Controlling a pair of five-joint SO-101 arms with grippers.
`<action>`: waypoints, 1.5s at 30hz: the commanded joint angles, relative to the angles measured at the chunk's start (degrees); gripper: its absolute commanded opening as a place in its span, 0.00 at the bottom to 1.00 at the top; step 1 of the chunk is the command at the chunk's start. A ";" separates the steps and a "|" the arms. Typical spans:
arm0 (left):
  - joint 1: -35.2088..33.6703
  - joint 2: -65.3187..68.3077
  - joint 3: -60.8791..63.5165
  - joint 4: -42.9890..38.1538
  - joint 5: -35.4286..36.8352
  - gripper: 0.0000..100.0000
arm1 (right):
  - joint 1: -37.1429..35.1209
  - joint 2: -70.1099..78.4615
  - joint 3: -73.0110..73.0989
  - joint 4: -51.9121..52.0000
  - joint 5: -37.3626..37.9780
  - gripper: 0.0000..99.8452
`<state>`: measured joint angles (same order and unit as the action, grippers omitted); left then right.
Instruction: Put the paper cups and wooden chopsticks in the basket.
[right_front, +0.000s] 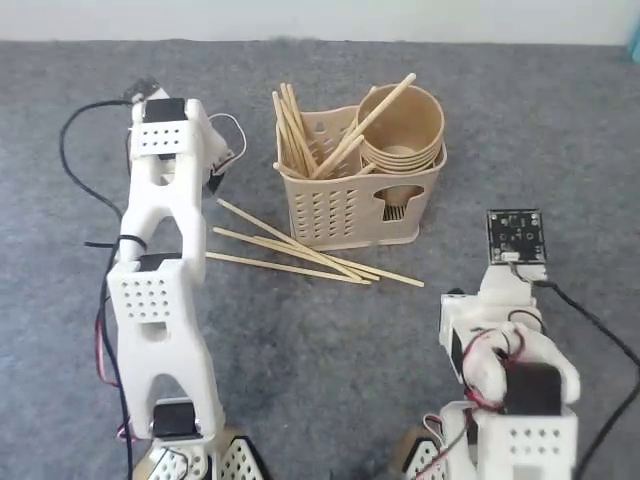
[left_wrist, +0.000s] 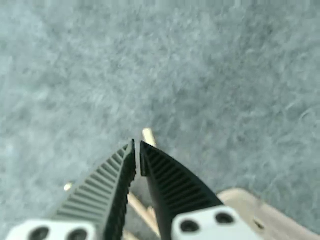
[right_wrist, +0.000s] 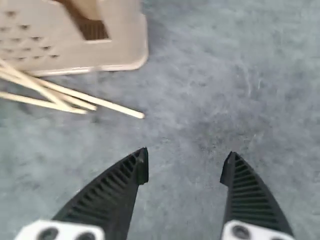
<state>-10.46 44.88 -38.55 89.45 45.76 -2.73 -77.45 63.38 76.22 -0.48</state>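
Paper cups (right_front: 402, 130) stand stacked in the basket (right_front: 350, 215) beside leaning chopsticks (right_front: 298, 135); loose chopsticks (right_front: 345, 270) lie on the table (right_front: 520, 120) before it. Left jaws sit nearly closed above 1 stick's end, grip unclear; right jaws gape wide, empty

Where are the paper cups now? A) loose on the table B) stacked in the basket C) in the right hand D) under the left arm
B: the paper cups sit nested together in one compartment of the basket.
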 joint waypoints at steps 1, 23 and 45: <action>0.00 -7.03 2.51 0.88 -0.44 0.01 | 1.19 -0.84 10.46 -10.95 1.14 0.25; 6.77 -18.02 37.76 -22.95 4.57 0.28 | 1.10 -1.54 24.79 -20.35 -2.81 0.25; 4.84 -26.20 33.27 -14.77 1.85 0.01 | 1.36 -1.54 24.79 -20.88 -2.81 0.25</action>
<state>-5.36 28.35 -3.56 73.01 50.07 -2.11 -77.63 89.67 55.47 -3.65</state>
